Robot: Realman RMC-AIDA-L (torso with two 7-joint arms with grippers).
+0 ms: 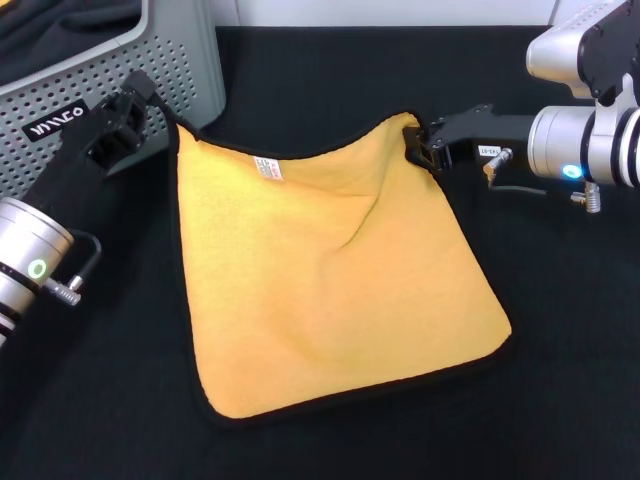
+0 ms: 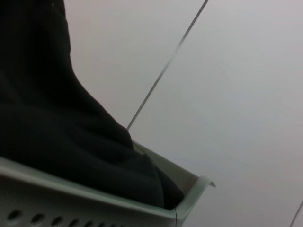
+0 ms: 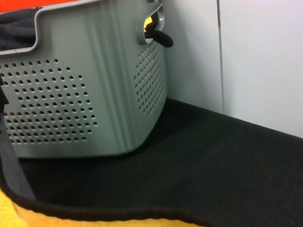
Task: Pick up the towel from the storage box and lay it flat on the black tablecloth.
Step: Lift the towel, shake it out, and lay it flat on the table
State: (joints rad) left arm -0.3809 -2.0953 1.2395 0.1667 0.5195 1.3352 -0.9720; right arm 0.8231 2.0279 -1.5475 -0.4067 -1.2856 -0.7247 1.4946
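The towel (image 1: 320, 270) lies spread on the black tablecloth (image 1: 560, 380), orange-yellow face up, with its white tag (image 1: 267, 167) near the far edge and a soft crease running to its far right corner. My right gripper (image 1: 422, 143) is shut on that far right corner. My left gripper (image 1: 135, 115) is at the far left corner, right against the storage box (image 1: 150, 60). The towel's black edging also shows in the right wrist view (image 3: 94, 213), with the storage box (image 3: 85, 94) behind it.
A plain black cloth (image 1: 60, 25) lies inside the box and is heaped up behind its rim in the left wrist view (image 2: 57, 132). The box stands at the far left corner, against a white wall (image 3: 260, 56). Bare tablecloth lies around the towel.
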